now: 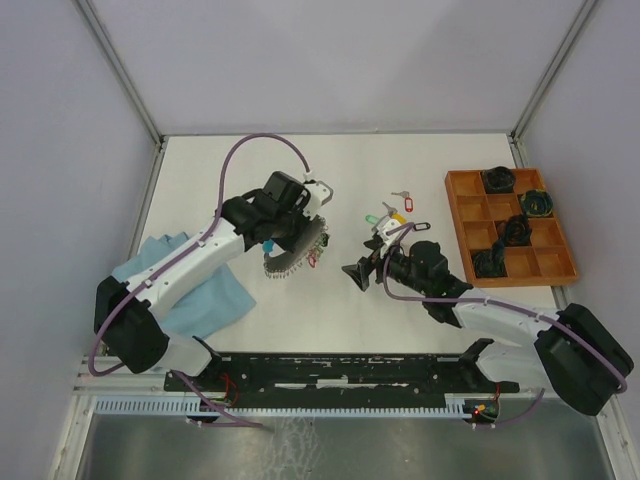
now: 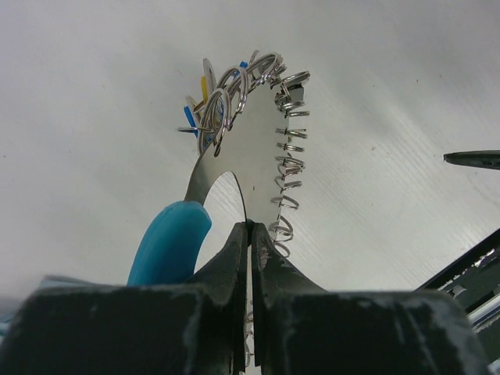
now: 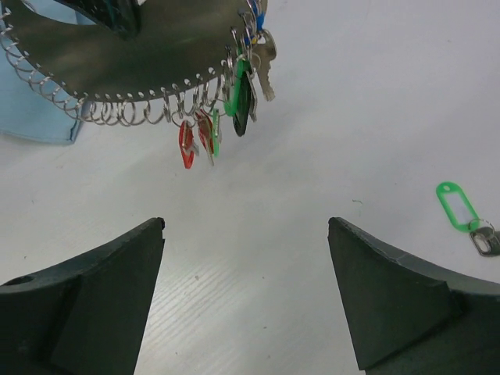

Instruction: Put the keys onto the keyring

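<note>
The keyring (image 2: 258, 148) is a thin grey metal plate with small wire loops along its edge and a bright blue sleeve (image 2: 168, 242). My left gripper (image 2: 250, 226) is shut on its inner edge and holds it above the table (image 1: 293, 258). Several keys with coloured tags (image 3: 242, 94) hang from its loops, among them a red tag (image 3: 186, 144). My right gripper (image 3: 246, 223) stands wide open over bare table just right of the keyring, with nothing between its fingers. Loose keys (image 1: 392, 213) lie behind it, and a green-tagged one (image 3: 457, 207) shows to its right.
A wooden compartment tray (image 1: 470, 209) at the right holds dark coiled bundles (image 1: 497, 180). A light blue cloth (image 1: 200, 300) lies under the left arm. White walls enclose the table on three sides.
</note>
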You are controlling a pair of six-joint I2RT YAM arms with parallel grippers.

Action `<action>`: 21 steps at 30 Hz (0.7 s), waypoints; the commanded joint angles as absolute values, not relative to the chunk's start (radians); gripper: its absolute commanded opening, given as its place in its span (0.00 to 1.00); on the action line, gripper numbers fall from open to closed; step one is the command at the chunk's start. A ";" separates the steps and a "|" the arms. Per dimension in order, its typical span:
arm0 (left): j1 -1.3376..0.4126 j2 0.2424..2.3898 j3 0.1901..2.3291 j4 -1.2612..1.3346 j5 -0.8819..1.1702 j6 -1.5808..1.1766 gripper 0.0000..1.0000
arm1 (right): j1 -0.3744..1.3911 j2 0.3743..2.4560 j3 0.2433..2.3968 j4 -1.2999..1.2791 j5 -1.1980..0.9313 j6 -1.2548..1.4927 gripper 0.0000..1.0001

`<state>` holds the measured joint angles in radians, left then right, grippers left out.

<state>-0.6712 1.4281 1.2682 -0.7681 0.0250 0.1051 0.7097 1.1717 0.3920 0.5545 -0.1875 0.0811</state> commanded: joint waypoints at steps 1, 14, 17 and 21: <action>-0.680 1.410 1.278 -0.723 0.000 0.145 0.03 | 0.712 1.192 0.370 0.756 -0.263 0.071 0.92; -0.680 1.372 1.203 -0.660 0.001 0.094 0.03 | 0.793 1.419 0.369 1.050 -0.328 -0.039 0.74; -0.680 1.365 1.194 -0.650 -0.004 0.087 0.03 | 0.820 1.509 0.368 1.190 -0.343 -0.075 0.70; -0.680 1.359 1.185 -0.643 -0.010 0.080 0.03 | 0.847 1.658 0.363 1.422 -0.366 -0.128 0.65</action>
